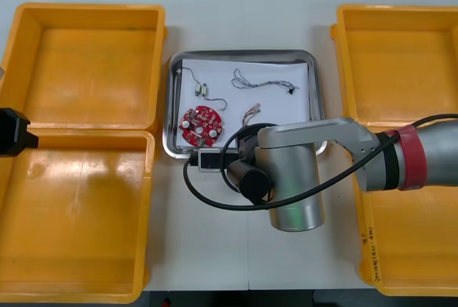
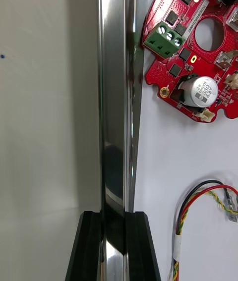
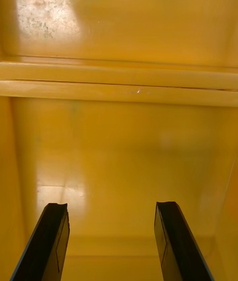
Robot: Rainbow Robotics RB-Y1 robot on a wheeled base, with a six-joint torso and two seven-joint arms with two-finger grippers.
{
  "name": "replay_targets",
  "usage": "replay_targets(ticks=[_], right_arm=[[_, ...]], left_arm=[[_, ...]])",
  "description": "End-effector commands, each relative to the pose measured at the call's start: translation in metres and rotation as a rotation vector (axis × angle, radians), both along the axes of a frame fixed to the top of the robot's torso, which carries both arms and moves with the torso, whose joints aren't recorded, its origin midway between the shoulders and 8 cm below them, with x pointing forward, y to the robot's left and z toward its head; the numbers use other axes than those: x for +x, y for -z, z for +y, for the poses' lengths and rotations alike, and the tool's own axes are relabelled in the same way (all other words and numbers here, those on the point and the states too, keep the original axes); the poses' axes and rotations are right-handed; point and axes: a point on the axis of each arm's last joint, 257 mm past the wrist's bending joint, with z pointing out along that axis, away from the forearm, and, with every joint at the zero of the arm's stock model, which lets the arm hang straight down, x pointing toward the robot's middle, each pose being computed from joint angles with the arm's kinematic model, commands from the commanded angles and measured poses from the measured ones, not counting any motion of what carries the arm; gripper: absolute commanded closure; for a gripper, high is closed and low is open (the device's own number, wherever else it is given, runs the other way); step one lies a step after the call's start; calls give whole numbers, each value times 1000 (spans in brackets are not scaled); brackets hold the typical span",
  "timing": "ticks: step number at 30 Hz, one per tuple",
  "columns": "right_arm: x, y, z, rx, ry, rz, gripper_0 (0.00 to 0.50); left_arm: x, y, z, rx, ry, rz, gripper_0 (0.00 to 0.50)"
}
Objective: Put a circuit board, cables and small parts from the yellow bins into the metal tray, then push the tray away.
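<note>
Now, tray (image 2: 116, 87) rim inside right claw (image 2: 114, 217) (left claw (image 3: 111, 209) over yellow bin (image 3: 124, 152)).

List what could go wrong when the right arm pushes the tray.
1. The right gripper pinches the metal tray only by its rim, near its middle; a push may swivel the tray into a yellow bin.
2. The fingers may slip off the shiny rim.
3. The circuit board and red and yellow cable lie loose near that rim and could slide.
The left gripper hangs open over the left bins.
</note>
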Motion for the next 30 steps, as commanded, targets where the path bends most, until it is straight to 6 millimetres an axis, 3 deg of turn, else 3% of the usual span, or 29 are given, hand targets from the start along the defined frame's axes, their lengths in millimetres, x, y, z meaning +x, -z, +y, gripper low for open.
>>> replay_targets(ticks=[1,30], right_arm=[[16,-5,3,-14,-15,-32,500],[95,-45,-7,63,4,-139,500]], left_arm=[[-3,-15,14,84,61,-24,0],[-3,-15,14,84,61,-24,0]])
